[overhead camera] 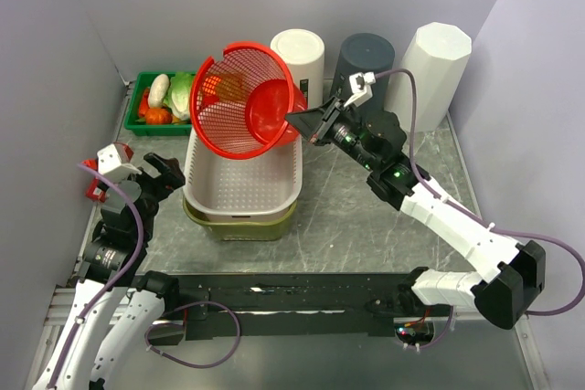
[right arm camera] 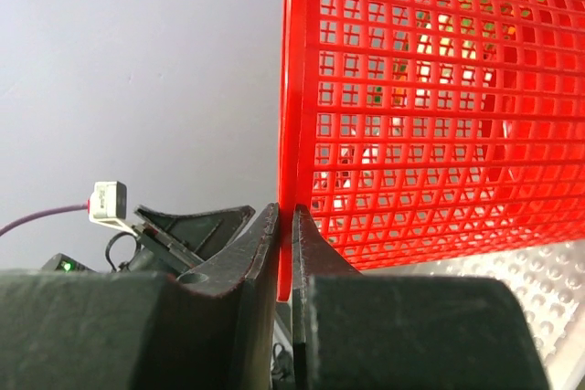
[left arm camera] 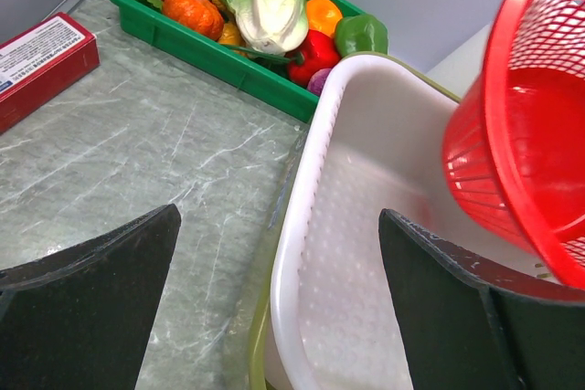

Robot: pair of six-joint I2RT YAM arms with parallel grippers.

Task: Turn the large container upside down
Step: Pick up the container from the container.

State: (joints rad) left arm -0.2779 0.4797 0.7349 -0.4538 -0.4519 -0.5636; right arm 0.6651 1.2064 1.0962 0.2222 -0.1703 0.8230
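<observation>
Grey-green marbled desk [overhead camera: 366, 216], lilac walls close on three sides. The red mesh basket [overhead camera: 228, 107], which I take to be the large container, is in the air over the white tub [overhead camera: 242, 200]. It's tipped on its side with the mouth facing left and up. The right gripper [right arm camera: 285, 226] is pinched tight on the basket's rim at the right side. That's a thin edge grip, with the whole body hanging off one side. The left gripper [left arm camera: 279, 226] is spread wide and holds nothing, parked high beside the tub's left wall.

Risks:
- The rim could pivot or slide between the pads as the wrist rolls. The contact is small and the load is off-centre, so the basket would drop into the tub or onto its edge.
- The lower rim could catch the tub wall mid-roll. It looks near there in the left wrist view.
- The wrist and its cable sit just in front of the dark cylinder [overhead camera: 364, 57] and the white cylinder [overhead camera: 302, 57], so swinging back could knock one over.

Room:
- The back is crowded: the octagonal white cylinder [overhead camera: 437, 61] stands there too, and the green vegetable tray [overhead camera: 135, 116] is at back left.
- There's bare desk right of the tub, and a narrower strip on its left near the red box [left arm camera: 41, 66].
- I'd judge the right-front patch the safest place to set it down.
</observation>
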